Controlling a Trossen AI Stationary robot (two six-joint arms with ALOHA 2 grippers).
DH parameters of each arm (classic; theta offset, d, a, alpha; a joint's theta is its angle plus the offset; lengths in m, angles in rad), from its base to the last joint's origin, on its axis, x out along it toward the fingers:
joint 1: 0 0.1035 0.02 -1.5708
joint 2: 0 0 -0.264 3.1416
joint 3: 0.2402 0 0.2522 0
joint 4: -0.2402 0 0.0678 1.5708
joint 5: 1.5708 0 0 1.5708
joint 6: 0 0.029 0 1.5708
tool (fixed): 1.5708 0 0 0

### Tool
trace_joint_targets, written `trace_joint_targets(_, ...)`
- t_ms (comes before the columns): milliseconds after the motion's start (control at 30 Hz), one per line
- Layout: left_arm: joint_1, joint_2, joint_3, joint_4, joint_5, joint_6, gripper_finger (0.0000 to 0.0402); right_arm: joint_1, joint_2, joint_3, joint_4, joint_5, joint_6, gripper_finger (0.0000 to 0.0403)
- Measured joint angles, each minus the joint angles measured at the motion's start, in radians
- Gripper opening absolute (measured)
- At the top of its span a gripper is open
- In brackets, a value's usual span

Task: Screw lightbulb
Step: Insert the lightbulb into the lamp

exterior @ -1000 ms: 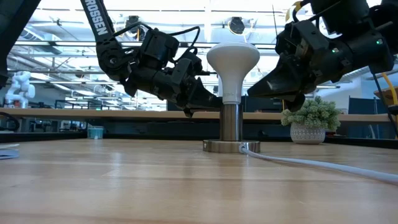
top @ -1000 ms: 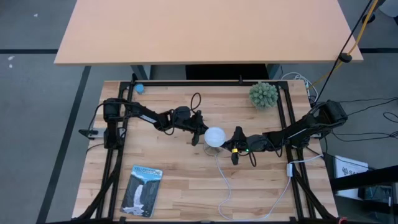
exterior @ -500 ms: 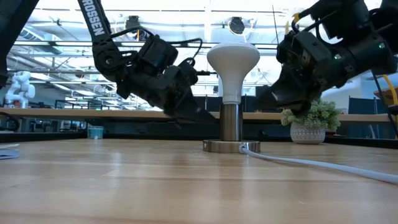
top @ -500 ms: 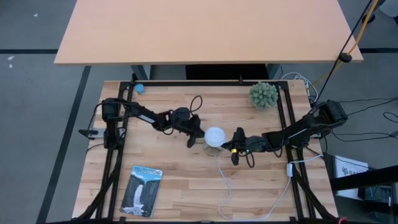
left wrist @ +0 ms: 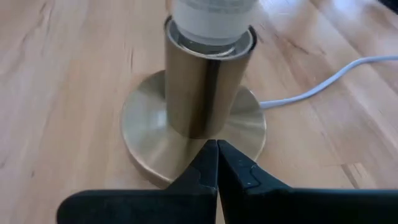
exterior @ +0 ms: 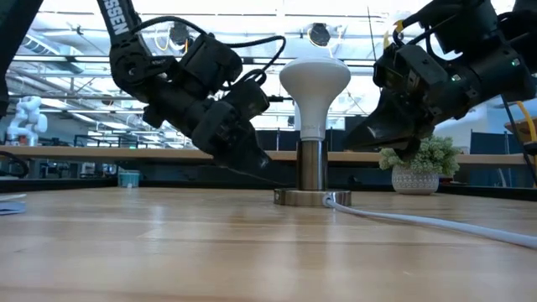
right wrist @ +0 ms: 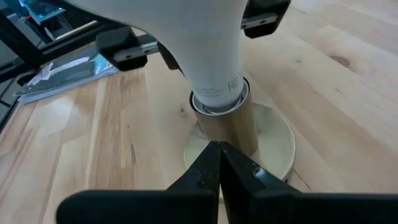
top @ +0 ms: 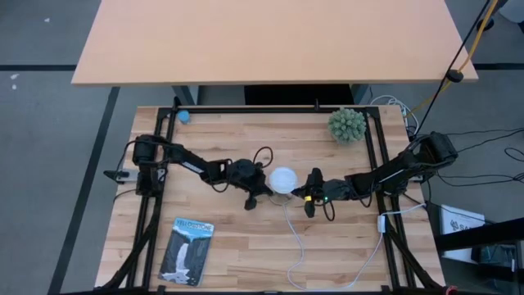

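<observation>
lightbulb upright in brass socket base mid-bench, seated, nobody holding it | left gripper jaws closed, low beside base, likely bracing | right gripper jaws closed, opposite side, near base

The left gripper drops lower, from beside the lightbulb's neck down to the brass socket base, fingers closed.

Spiky green plant, booklet, small blue tub, white cord
</observation>
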Motion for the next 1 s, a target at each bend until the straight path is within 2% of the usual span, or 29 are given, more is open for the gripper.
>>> trace_joint_targets(100, 0.001, 0.029, 0.002, 0.020, -0.005, -0.005, 0.0000, 0.000, 0.000, 0.000, 0.001, -0.002, -0.007, 0.0010)
trace_joint_targets(233, 0.007, 0.094, 0.016, 0.097, 0.005, -0.047, 0.0000, 0.000, 0.000, 0.000, 0.003, -0.002, -0.052, 0.0043)
trace_joint_targets(333, 0.014, 0.121, 0.016, 0.166, 0.041, -0.076, 0.0000, 0.000, 0.000, 0.000, 0.007, 0.001, -0.103, 0.0077)
trace_joint_targets(567, 0.021, 0.122, 0.015, 0.154, 0.047, -0.081, 0.0000, 0.000, 0.000, 0.000, -0.011, 0.003, -0.140, 0.0169)
trace_joint_targets(700, 0.031, 0.123, 0.015, 0.152, 0.061, -0.081, 0.0000, -0.009, 0.000, 0.000, -0.009, 0.023, -0.198, 0.0208)
trace_joint_targets(800, 0.035, 0.123, 0.015, 0.151, 0.071, -0.081, 0.0000, -0.027, 0.000, 0.000, 0.011, 0.062, -0.225, 0.0221)
trace_joint_targets(1000, 0.037, 0.124, 0.014, 0.152, 0.071, -0.081, 0.0000, -0.044, 0.000, -0.001, 0.091, 0.023, -0.278, 0.0216)
